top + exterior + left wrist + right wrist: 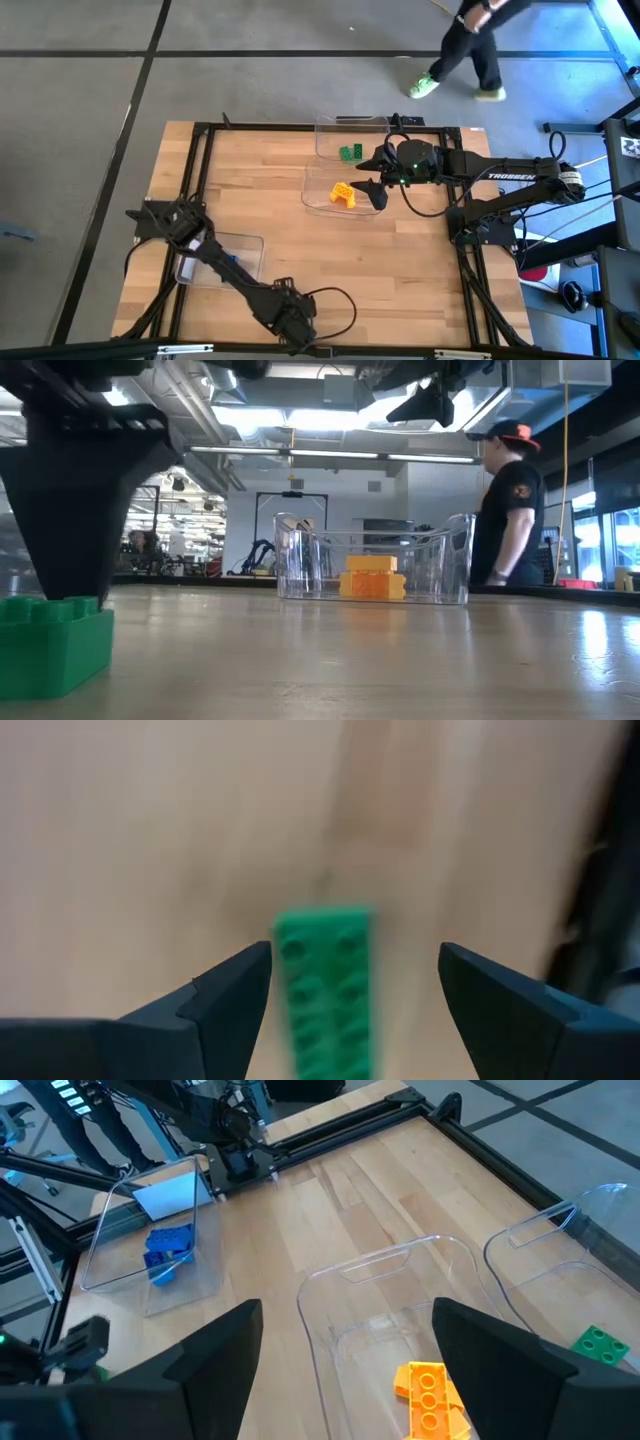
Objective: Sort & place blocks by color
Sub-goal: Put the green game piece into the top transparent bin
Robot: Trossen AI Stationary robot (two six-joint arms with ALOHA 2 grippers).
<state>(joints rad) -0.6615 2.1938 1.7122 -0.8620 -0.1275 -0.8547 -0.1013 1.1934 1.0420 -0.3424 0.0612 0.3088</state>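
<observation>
Now: green block (pixel 325 990) is straddled by spread left gripper (pixel 350 982) | right gripper (pixel 345 1348) is held spread above orange bin (pixel 330 1300) | next: closing needed.

Lighting: bright and even over the wooden table (pixel 300 250) in the high view, shadows faint. Low view: backlit by ceiling light strips (pixel 330 455); near arm (pixel 80 480) a dark silhouette; green block (pixel 50 650) at the edge large and soft. Glare on the clear bin (pixel 375 565) walls. Left wrist view: heavy blur across a green block (pixel 325 990) and tabletop. Right wrist view: sharp, daylight-toned.
</observation>
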